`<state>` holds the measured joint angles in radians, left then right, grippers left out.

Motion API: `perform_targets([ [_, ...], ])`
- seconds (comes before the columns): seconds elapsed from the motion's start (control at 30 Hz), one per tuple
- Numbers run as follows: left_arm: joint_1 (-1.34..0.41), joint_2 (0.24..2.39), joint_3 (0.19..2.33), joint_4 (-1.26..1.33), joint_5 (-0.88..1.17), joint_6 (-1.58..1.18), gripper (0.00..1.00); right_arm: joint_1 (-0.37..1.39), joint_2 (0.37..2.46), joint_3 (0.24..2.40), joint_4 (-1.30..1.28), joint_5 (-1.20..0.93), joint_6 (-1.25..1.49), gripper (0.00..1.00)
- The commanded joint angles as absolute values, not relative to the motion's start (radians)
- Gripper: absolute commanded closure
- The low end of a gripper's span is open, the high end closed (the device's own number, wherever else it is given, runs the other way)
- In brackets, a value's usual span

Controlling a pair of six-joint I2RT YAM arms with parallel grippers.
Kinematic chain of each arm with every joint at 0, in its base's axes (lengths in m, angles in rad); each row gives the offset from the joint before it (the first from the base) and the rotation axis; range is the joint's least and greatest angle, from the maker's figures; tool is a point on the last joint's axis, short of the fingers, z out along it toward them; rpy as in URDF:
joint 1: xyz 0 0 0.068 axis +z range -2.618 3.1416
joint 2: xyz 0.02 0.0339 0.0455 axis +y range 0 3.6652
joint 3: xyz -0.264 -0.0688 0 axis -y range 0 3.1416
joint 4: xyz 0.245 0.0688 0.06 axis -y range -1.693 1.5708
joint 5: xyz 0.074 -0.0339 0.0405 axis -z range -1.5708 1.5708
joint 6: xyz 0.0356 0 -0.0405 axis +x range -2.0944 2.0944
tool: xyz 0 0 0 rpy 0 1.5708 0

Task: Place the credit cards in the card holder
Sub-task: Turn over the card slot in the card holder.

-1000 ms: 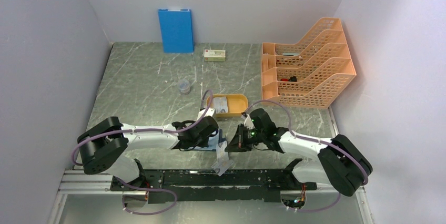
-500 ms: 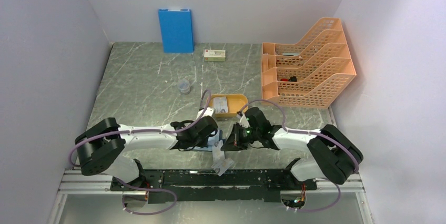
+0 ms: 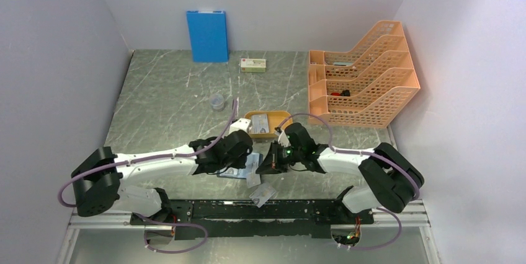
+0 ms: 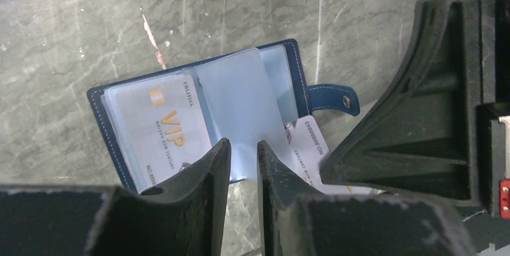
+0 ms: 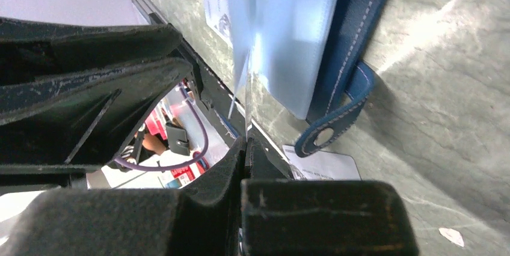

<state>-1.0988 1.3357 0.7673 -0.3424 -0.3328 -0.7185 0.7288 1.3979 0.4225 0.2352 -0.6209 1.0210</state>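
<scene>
The navy card holder (image 4: 240, 88) lies open on the marble, with a VIP card (image 4: 159, 133) in its left sleeve. It also shows in the top view (image 3: 231, 173) and the right wrist view (image 5: 355, 39). My left gripper (image 4: 240, 145) is over its near edge, its jaws a narrow gap apart astride a clear sleeve page. My right gripper (image 5: 245, 142) is shut on a credit card (image 4: 307, 148), seen edge-on (image 5: 248, 88), whose far end meets the sleeves. Another card (image 5: 322, 166) lies by the strap at the table edge.
The orange tray (image 3: 268, 113) behind the grippers holds another card (image 3: 259, 121). A clear cup (image 3: 216, 101), a blue board (image 3: 207, 36) and a white box with a red label (image 3: 253, 64) stand further back. An orange file rack (image 3: 363, 81) is at right.
My right gripper has moved left with the card up to the holder. My left gripper has risen over the holder.
</scene>
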Motion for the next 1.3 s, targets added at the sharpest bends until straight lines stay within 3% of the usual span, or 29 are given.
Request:
perform_targets([
  [0.0,-1.107,1.267,0.796,-0.428,-0.365,-0.73,0.71,0.747,1.419,0.48,0.239,-0.616,1.011,1.0],
  [0.3,-1.106,1.07,0.72,-0.476,-0.444,-0.759,0.65,0.787,1.551,0.57,0.26,-0.601,1.003,1.0],
  [0.57,-1.1,1.073,0.664,-0.425,-0.46,-0.762,0.64,0.818,1.651,0.669,0.239,-0.587,0.971,1.0],
  [0.93,-0.998,1.061,0.591,-0.442,-0.482,-0.816,0.67,0.777,1.409,0.568,0.12,-0.466,0.918,1.0],
  [1.27,-0.873,1.001,0.453,-0.404,-0.336,-0.869,0.71,0.759,1.486,0.493,0.347,-0.48,0.968,1.0],
])
